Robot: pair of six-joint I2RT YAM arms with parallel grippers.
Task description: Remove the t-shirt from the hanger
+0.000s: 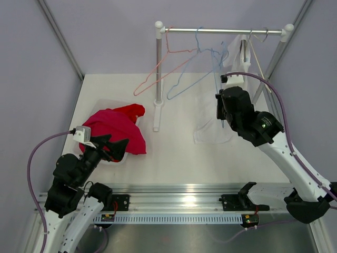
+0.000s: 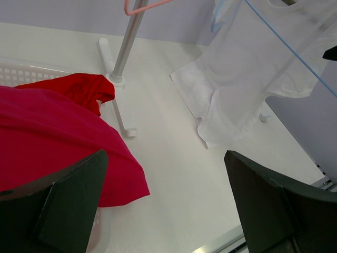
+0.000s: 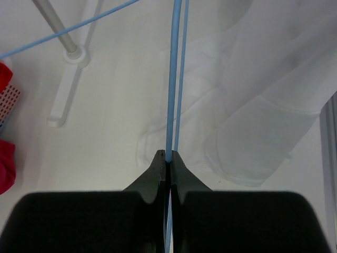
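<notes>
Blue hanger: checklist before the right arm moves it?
1. Right gripper shut on the blue hanger wire: ok.
2. Blue hanger's hook off the rail: ok, as far as the top view shows.
3. White t-shirt free of the blue hanger: cannot tell; the wire crosses in front of the shirt.
4. Left gripper open and away from the white t-shirt: ok.
5. Red t-shirt lying in the basket, clear of the hanger: ok.
</notes>
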